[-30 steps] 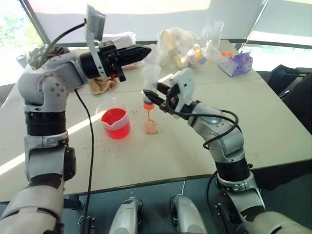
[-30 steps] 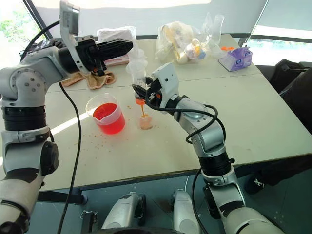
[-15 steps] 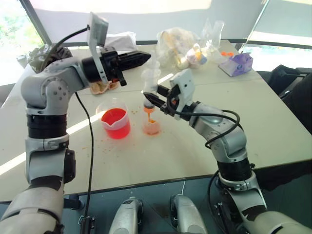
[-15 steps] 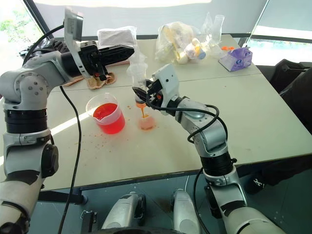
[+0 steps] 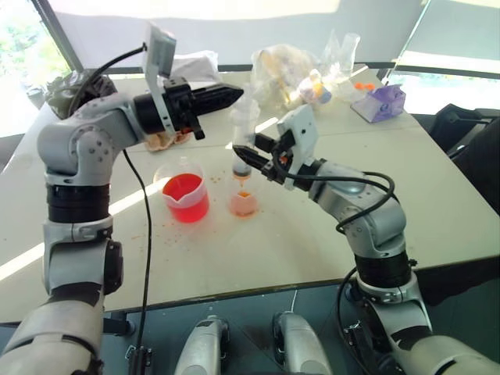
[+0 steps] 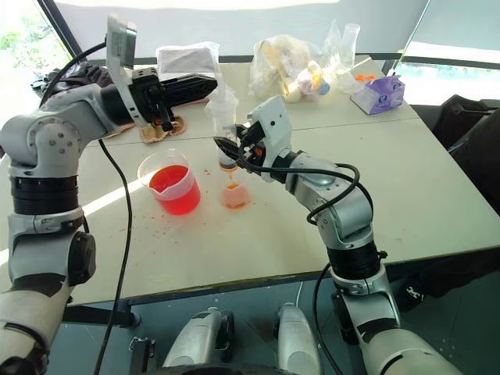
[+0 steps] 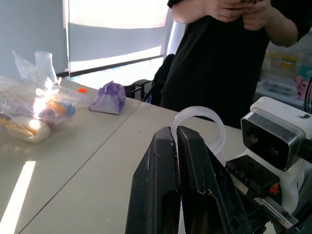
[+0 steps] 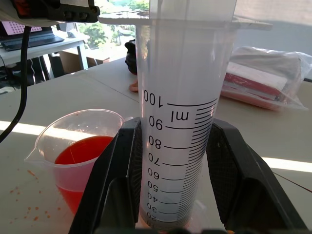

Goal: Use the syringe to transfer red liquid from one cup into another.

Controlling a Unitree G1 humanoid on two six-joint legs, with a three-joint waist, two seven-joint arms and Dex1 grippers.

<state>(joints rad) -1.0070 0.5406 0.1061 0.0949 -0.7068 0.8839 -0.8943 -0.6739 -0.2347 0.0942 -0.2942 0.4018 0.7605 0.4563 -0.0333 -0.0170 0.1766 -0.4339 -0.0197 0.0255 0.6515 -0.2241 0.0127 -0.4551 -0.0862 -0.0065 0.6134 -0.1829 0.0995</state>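
Above the small cup (image 5: 243, 204), my right gripper (image 5: 244, 155) clamps the upright syringe (image 8: 178, 122); my left gripper (image 5: 234, 96), fingers pressed together, seems to rest on its plunger. Beaker (image 5: 184, 196) stands just beside.

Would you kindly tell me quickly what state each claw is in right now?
Left claw: closed, holding nothing, above the plunger.
Right claw: closed on the large clear plastic syringe, upright above the small clear plastic cup.
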